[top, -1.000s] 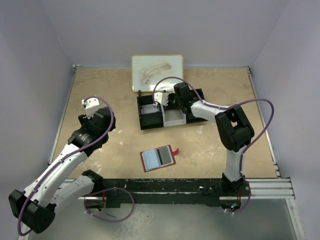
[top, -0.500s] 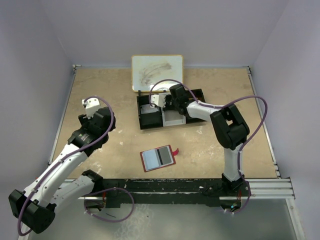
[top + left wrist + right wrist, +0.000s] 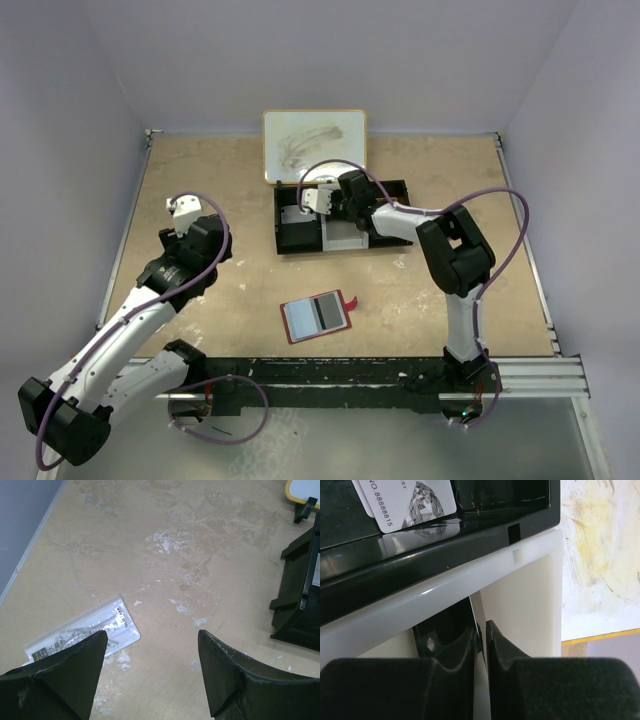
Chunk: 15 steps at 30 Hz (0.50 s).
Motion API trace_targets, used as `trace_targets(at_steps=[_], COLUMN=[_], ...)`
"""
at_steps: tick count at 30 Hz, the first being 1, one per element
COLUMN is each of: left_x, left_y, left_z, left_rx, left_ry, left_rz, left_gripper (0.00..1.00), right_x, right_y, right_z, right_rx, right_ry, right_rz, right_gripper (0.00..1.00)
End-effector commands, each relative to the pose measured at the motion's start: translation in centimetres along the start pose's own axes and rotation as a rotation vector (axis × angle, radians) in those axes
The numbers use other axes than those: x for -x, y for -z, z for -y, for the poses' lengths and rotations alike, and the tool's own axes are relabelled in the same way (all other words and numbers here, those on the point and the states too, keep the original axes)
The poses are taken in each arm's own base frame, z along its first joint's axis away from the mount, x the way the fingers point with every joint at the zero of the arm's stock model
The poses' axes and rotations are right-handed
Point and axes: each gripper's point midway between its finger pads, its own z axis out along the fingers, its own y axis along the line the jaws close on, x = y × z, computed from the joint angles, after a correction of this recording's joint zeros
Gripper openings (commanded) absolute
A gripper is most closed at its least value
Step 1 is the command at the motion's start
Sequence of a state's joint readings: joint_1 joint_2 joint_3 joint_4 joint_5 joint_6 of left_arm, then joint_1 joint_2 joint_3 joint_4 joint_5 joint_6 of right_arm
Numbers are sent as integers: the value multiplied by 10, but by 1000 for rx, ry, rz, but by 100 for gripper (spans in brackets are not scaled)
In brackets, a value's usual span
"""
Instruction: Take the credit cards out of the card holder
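The red card holder lies open on the table near the front, its grey-blue sleeves facing up, with neither gripper near it. My right gripper hangs over the middle part of the black tray, jaws almost together with a thin pale credit card held edge-on between them. Another credit card, white with a diamond print, lies in the tray's black compartment. My left gripper stands open and empty over the left of the table, beside a pale credit card lying flat.
A yellow-framed whiteboard lies behind the tray. The tray's white middle compartment is just under my right fingers. In the left wrist view the tray's black end is at the right edge. Grey walls enclose the table.
The right gripper has moved a little left and towards the front over the tray's middle compartment, elbow swinging left. The left arm has barely shifted. The card holder has not moved.
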<state>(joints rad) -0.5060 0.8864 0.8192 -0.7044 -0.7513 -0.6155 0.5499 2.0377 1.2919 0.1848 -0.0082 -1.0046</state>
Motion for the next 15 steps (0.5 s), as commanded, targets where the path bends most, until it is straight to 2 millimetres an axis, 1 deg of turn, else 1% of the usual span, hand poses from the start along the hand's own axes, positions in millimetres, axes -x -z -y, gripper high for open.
trace_targets(at_steps=[1, 4, 6, 8, 10, 15], left_x=[7, 6, 5, 4, 3, 0], left_y=[-1, -1, -1, -2, -2, -3], left_z=[2, 3, 3, 4, 5, 7], left_rx=[-10, -11, -11, -14, -18, -26], left_ry=[2, 2, -1, -6, -9, -15], left_rz=[19, 19, 15, 11, 5, -7], left_gripper=[70, 70, 70, 70, 70, 70], right_x=[11, 16, 22, 27, 31, 37], right_y=[4, 8, 12, 15, 17, 18], right_z=[23, 24, 25, 24, 26, 17], right_rx=[-66, -59, -55, -38, -37, 19], right_ry=[-15, -39, -56, -69, -88, -114], right_rz=[17, 36, 60, 82, 94, 121], right_gripper=[18, 23, 30, 35, 44, 51])
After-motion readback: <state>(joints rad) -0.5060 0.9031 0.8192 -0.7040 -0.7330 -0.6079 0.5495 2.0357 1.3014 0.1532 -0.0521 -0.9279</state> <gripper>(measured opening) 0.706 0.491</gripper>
